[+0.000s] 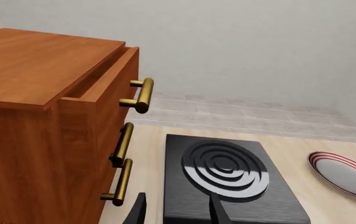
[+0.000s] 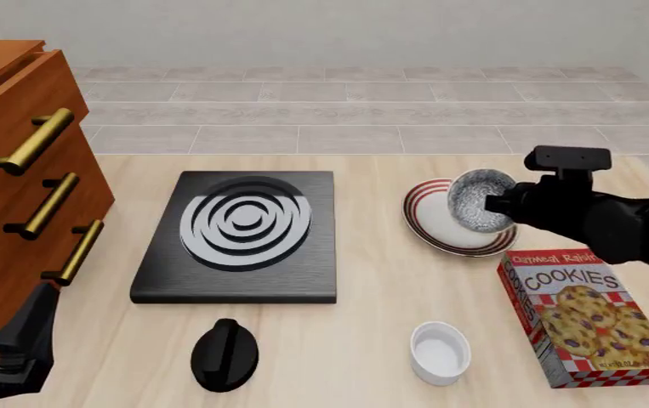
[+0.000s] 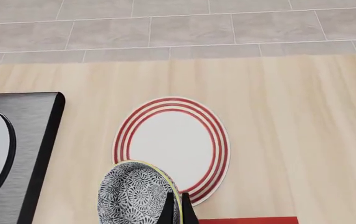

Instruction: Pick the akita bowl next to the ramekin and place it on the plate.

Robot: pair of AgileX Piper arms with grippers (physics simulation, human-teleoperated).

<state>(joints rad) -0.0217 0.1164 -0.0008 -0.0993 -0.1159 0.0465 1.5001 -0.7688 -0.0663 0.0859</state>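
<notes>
The akita bowl (image 2: 477,202), speckled grey and white inside, hangs tilted above the near right part of the plate (image 2: 429,223), which is white with red rim stripes. My right gripper (image 2: 498,204) is shut on the bowl's rim. In the right wrist view the bowl (image 3: 136,196) is pinched between the closed fingertips (image 3: 179,211), with the plate (image 3: 171,145) just beyond. The white ramekin (image 2: 439,351) stands alone near the front edge. My left gripper (image 2: 2,316) is open and holds nothing at the front left beside the cabinet. Its fingers (image 1: 138,211) point toward the stove.
A black stove (image 2: 239,234) with white rings lies mid-table. A wooden drawer cabinet (image 2: 12,161) with brass handles stands at the left. A cookies box (image 2: 585,316) lies right of the ramekin. A black ridged rounded thing (image 2: 224,354) sits in front of the stove.
</notes>
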